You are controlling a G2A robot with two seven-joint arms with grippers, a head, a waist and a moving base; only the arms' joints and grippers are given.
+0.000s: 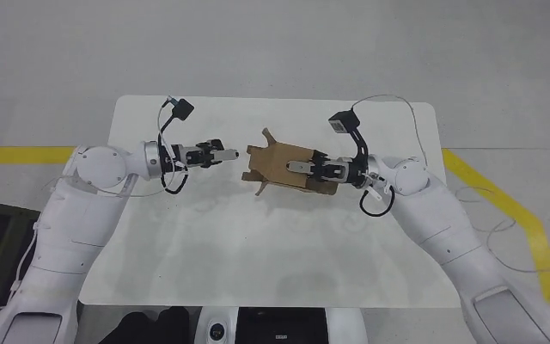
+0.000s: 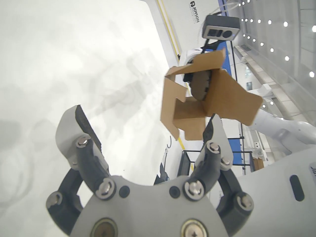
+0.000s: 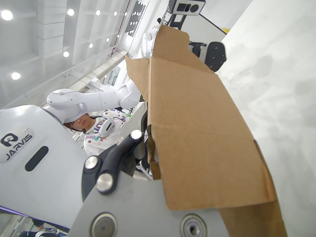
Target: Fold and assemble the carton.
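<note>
The carton (image 1: 268, 163) is brown corrugated board, partly folded into an open-ended sleeve with its flaps splayed outward. It sits midway between the left and right edges of the white counter (image 1: 172, 258), somewhat nearer the far edge than the near one. The right end effector (image 1: 298, 165) has it clamped by one wall, coming in from the side toward the counter's right edge.

The left wrist view looks into the carton's (image 2: 229, 97) open end. One dark pad (image 2: 199, 86) of the right end effector lies inside against a wall, with notched and angled flaps standing around the mouth.

The right wrist view shows the carton's (image 3: 197, 136) outside: a long plain panel with creases across it and a torn-looking lower edge, lying over that end effector's fingers. Beyond the panel a dark pad of the left end effector (image 3: 217, 55) shows above the counter (image 3: 284, 75).

The left end effector (image 1: 229, 155) is spread wide and holds nothing, pointing at the carton's open end from just beside it, apart from the board. Its two fingers (image 2: 81, 122) frame part of the carton and part of the counter (image 2: 74, 38).
</note>
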